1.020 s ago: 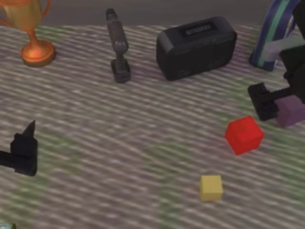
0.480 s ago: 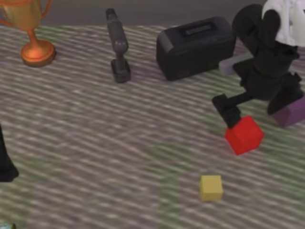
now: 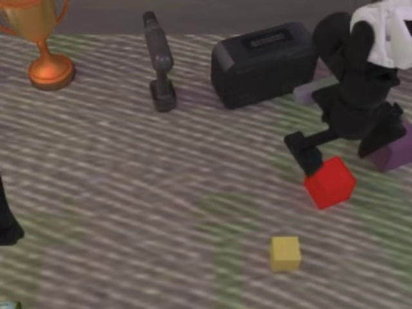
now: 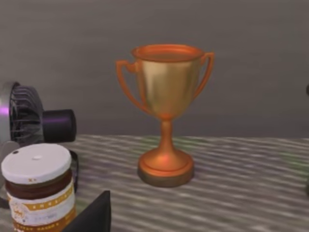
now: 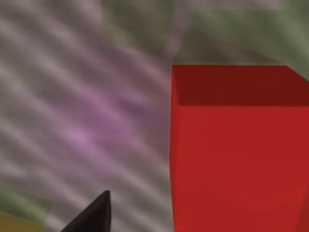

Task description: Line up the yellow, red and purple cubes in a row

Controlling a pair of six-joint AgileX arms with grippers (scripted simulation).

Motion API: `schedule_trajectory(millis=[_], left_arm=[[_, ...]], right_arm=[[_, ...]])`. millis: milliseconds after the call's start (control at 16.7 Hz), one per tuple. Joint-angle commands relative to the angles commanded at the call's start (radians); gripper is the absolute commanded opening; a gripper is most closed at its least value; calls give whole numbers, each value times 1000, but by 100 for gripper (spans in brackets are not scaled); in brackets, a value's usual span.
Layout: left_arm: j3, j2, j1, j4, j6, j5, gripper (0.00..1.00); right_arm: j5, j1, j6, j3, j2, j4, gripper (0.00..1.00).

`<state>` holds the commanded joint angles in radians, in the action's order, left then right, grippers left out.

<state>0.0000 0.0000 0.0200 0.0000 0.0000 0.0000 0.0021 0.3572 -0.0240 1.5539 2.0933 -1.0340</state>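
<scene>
At right of the frame, right gripper [image 3: 340, 149] has edged slightly onto red cube [image 3: 329, 182] — fingers apart; purple cube [image 3: 396, 152] beside; labels unreadable.

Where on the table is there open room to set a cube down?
Open: the middle stretch between the drill, yellow cube and left gripper. Crowded: the right side, where the right gripper hangs over the red cube beside the purple cube and speaker.

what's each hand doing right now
Left hand: at the table's left edge, mostly out of view; cannot be told.
Right hand: open, over the red cube and purple cube, holding nothing.
</scene>
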Motion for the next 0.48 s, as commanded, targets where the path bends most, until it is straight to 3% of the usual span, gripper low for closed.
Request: schedule_trajectory(millis=[480], left_arm=[[0,0,0,0,0,0,100]], right_arm=[[1,4,5,-141,118,262,100]])
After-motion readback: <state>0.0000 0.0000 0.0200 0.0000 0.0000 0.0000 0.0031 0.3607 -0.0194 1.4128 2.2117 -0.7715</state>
